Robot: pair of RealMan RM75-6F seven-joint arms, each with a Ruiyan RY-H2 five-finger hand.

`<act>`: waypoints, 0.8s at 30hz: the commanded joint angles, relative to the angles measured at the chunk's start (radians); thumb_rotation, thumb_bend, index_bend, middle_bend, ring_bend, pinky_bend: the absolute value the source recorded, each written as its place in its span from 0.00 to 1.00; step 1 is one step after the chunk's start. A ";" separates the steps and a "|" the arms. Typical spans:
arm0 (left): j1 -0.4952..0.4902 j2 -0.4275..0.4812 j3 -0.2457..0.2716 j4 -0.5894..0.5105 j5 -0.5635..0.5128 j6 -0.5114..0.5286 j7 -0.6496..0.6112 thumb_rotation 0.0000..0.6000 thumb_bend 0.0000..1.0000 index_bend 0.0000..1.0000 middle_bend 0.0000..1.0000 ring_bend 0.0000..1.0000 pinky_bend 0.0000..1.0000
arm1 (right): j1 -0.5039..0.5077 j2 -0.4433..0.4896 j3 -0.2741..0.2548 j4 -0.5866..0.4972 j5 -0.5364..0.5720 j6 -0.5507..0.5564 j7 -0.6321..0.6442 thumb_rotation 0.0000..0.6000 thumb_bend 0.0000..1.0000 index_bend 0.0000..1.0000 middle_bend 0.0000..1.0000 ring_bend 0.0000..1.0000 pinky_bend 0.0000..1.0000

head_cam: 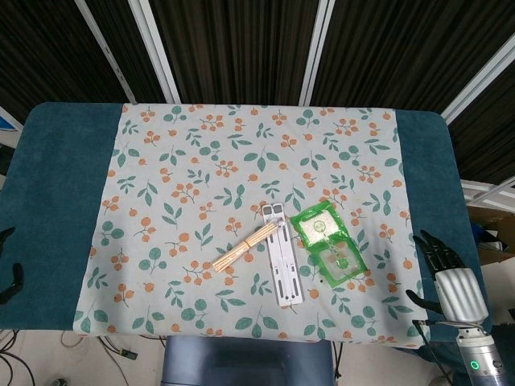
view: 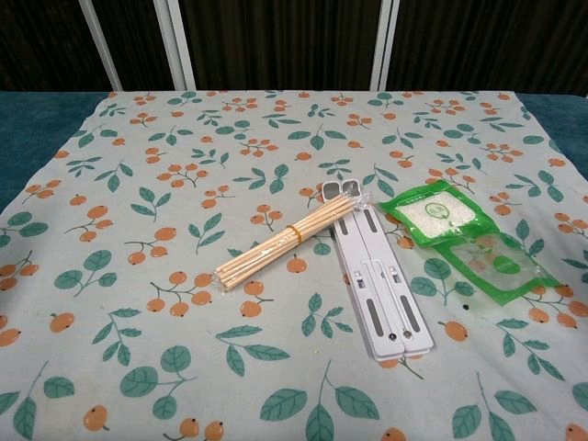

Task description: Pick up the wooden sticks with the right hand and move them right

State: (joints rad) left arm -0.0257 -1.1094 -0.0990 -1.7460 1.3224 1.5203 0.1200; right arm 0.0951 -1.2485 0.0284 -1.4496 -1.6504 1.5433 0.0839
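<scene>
While nothing is yet gripped, step: the approach has not begun, judging by how far the hand sits from the sticks.

Head view, right hand [head_cam: 447, 273]: empty, dark fingers spread, at the table's right edge, well apart from everything on the cloth.

Head view, left hand [head_cam: 8, 265]: only dark fingertips show at the left border; whether it is open or closed I cannot tell.

Head view, wooden sticks [head_cam: 246, 246]: a banded bundle lying slantwise on the floral cloth [head_cam: 177, 177], its upper end resting on the white folding stand [head_cam: 283, 269].

Chest view, bundle: the same bundle, nearer and sharper, against the white stand; no hand appears.

Next move: likely a reach leftward across the packet and stand, fingers lowered around the bundle's middle.
</scene>
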 commanded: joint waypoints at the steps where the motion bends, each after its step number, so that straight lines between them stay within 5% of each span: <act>1: 0.000 0.000 0.000 0.001 -0.001 0.000 0.002 1.00 0.55 0.15 0.00 0.00 0.00 | 0.000 0.005 -0.004 -0.006 0.002 -0.008 -0.006 1.00 0.19 0.01 0.05 0.12 0.21; 24: -0.001 0.000 0.000 -0.008 -0.009 -0.006 0.012 1.00 0.55 0.14 0.00 0.00 0.00 | -0.004 0.006 0.004 -0.047 0.053 -0.027 -0.054 1.00 0.19 0.00 0.05 0.12 0.21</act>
State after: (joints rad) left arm -0.0262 -1.1097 -0.0988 -1.7538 1.3134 1.5145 0.1320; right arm 0.0899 -1.2412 0.0322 -1.4959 -1.5997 1.5181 0.0303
